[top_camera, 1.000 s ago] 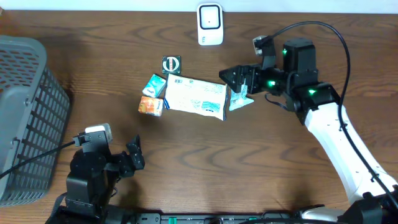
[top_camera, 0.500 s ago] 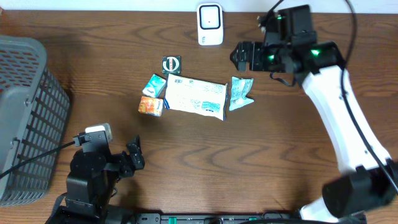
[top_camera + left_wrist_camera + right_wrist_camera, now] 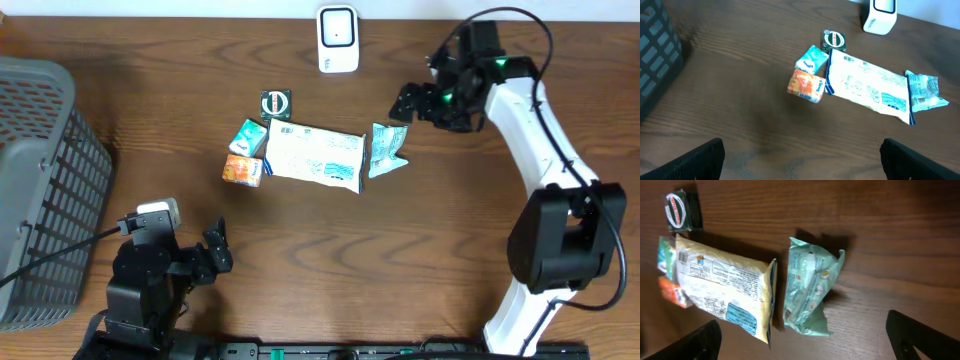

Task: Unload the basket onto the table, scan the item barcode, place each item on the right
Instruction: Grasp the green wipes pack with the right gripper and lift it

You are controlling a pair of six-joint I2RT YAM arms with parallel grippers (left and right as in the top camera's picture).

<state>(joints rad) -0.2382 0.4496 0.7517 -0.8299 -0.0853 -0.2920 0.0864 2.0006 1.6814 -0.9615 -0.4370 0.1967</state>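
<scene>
Teal crinkled packet (image 3: 386, 150) lying flat mid-worktop (image 3: 450, 250), just beside the white pouch (image 3: 314, 157). Looking light, soft and slippery, so probably best pinched at its free right edge. Right gripper (image 3: 404, 102) hovering off its far right corner, jaws spread, holding nothing. Left gripper (image 3: 216, 250) sitting near the front edge, jaws spread too. Scanner (image 3: 338, 39) standing at the far edge, bare wood lying open between it and the packet
</scene>
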